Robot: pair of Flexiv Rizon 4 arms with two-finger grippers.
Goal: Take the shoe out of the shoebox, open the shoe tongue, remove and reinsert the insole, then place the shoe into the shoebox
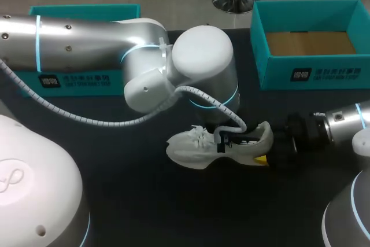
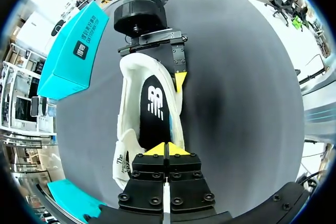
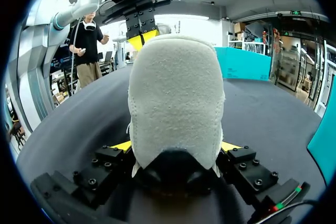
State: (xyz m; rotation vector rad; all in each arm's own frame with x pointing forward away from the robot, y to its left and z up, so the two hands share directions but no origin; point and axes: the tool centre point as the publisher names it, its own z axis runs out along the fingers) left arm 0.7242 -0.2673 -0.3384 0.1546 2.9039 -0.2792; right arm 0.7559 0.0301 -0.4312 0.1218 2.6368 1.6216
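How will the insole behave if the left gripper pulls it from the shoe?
Likely floppy: the insole looks thin and lies curved inside the shoe. It is probably light, yet it may drag the shoe. The right gripper, clamping the heel, should hold it.

Fuzzy off-white suede-like cloth on shoe heel; insole smooth black; table matt dark; shoebox matt cardboard.
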